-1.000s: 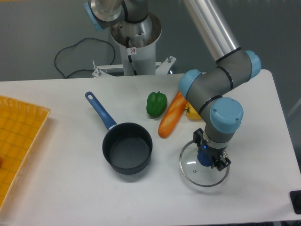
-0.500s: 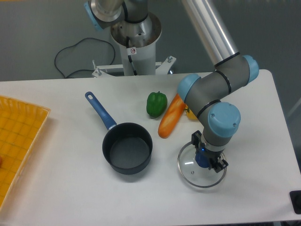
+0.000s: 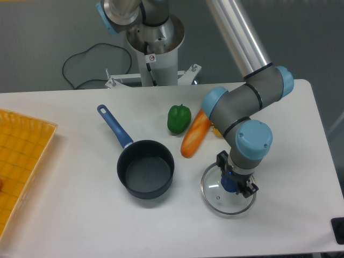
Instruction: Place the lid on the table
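The lid [image 3: 214, 194], a round clear glass disc with a metal rim, sits at the front right of the white table [image 3: 80, 215]. My gripper [image 3: 232, 181] points straight down over its centre and is shut on the blue knob, which shows between the fingers. The lid lies level and very close to the tabletop. I cannot tell whether it touches the surface. The wrist hides the far part of the rim.
A dark saucepan [image 3: 145, 169] with a blue handle stands left of the lid. A green pepper [image 3: 178, 119], an orange carrot [image 3: 195, 132] and a yellow item [image 3: 219, 130] lie behind the lid. A yellow-orange tray [image 3: 19, 156] is at the left edge.
The gripper has lowered the lid a little, with a slight drift to the left. Nothing else has moved.
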You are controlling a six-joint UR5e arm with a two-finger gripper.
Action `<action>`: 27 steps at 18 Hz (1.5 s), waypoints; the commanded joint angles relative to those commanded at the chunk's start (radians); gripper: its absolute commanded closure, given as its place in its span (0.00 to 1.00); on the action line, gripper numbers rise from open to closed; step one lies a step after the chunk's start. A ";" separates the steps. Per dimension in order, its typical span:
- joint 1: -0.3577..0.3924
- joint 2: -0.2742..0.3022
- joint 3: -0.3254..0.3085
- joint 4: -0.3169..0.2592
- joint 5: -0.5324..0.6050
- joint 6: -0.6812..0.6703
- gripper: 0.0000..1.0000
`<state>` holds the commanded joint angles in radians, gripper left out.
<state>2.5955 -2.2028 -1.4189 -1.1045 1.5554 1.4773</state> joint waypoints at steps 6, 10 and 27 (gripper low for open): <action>-0.005 -0.009 0.000 0.028 -0.002 -0.012 0.61; -0.005 -0.009 0.000 0.034 -0.002 -0.011 0.61; -0.009 -0.015 -0.002 0.035 0.000 -0.012 0.61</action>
<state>2.5863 -2.2181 -1.4205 -1.0692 1.5555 1.4650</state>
